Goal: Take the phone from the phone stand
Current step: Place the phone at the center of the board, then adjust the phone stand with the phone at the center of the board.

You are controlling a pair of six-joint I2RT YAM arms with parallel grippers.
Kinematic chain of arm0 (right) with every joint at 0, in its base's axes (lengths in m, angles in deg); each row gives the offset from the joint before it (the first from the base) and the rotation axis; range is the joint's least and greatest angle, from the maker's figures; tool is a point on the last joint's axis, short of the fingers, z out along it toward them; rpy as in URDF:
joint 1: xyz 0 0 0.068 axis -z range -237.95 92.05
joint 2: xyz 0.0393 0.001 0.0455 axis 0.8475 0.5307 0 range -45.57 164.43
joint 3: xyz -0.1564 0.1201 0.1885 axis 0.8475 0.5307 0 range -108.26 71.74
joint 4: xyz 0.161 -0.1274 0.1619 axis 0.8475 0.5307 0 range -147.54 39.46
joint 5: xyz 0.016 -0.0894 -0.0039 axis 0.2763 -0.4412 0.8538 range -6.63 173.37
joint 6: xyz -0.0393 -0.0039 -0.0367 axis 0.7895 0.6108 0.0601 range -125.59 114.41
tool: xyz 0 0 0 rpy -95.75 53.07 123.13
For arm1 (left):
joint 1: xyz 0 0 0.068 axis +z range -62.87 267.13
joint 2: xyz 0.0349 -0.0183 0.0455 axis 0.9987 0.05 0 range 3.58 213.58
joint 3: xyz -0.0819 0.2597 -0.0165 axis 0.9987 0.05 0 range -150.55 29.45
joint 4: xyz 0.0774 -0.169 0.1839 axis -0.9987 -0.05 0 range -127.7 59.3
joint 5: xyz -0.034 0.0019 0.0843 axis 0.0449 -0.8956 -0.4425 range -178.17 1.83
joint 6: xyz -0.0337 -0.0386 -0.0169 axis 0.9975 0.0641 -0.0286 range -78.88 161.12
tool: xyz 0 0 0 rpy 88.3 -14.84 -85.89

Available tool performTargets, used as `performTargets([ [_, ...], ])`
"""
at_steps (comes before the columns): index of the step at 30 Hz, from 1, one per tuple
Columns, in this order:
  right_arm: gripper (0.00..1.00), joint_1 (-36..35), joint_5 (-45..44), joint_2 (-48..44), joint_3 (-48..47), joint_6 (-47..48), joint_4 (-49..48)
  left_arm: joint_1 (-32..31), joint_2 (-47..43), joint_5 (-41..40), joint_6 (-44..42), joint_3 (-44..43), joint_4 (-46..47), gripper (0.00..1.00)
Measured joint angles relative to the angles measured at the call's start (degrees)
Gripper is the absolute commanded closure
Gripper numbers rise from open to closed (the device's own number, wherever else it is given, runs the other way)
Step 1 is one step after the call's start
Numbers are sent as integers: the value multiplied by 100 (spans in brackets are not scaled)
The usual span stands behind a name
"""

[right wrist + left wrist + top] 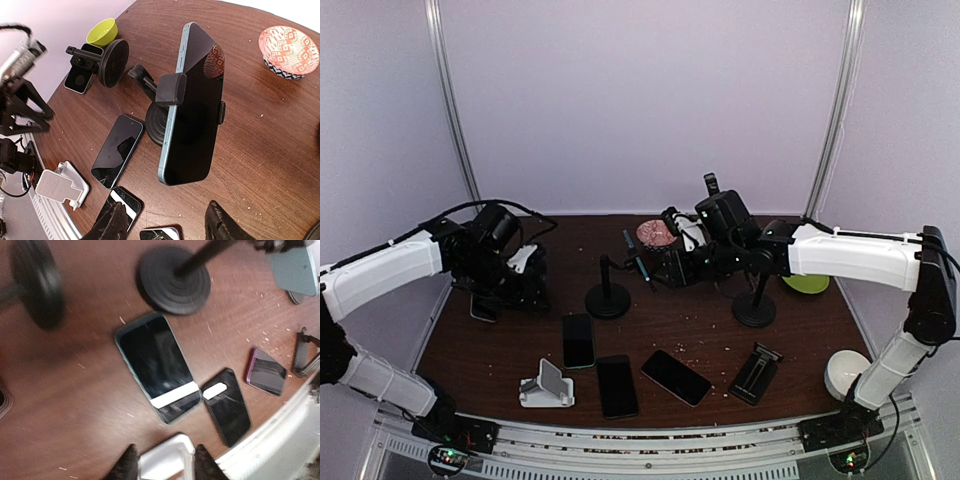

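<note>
A dark phone with a light blue edge sits upright in the clamp of a black phone stand with a round base. In the top view the phone shows edge-on. My right gripper is open just short of the phone's lower end and does not touch it; it also shows in the top view. My left gripper is off to the left. It is open and empty, and it hovers over the table.
Three phones lie flat at the front. A white stand and a black folding stand are near the front edge. A second black stand, a green bowl and a patterned bowl are at the back.
</note>
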Motion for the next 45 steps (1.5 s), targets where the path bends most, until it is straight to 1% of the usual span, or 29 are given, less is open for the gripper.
performTargets([
  [1,46,4,-15,-11,0,2,0,2,-98,-221,-7,-79,-24,38],
  [3,46,9,-22,-17,0,2,-2,0,-321,-809,22,-205,-31,26],
  [4,46,9,-24,-17,0,4,0,2,-428,-1099,61,-240,-15,18],
  [6,46,9,-26,-17,0,4,2,11,-629,-1659,136,-275,7,5],
  [7,46,9,-31,-17,0,7,4,24,-702,-1897,146,-275,13,3],
  [8,46,9,-33,-17,0,9,7,46,-756,-2142,216,-278,15,2],
  [11,46,9,-46,-17,0,20,24,195,-822,-2863,411,-299,-13,3],
  [15,46,15,-74,-17,0,48,37,723,-817,-3628,876,-474,-243,5],
  [18,46,33,-74,-17,0,50,35,994,-752,-3932,1305,-621,-372,6],
  [21,46,37,-72,-17,0,48,31,1027,-546,-4085,1738,-787,-496,6],
  [23,46,37,-72,-17,0,48,31,1032,-354,-4127,1971,-850,-503,9],
  [26,46,37,-74,-46,57,48,-2,1084,-153,-4076,2048,-850,-435,14],
  [29,46,37,-76,-136,210,48,-11,1314,-61,-3875,2022,-776,-125,20],
  [34,46,44,-74,-210,356,46,-15,1768,-66,-3392,1860,-310,566,25],
  [37,46,44,-74,-236,387,46,-17,1991,-55,-3034,1790,-92,887,31],
  [42,46,46,-76,-286,407,48,-20,2339,-52,-2411,1565,356,1622,31],
  [45,46,46,-76,-291,409,50,-11,2417,-59,-2103,1427,706,2103,33],
])
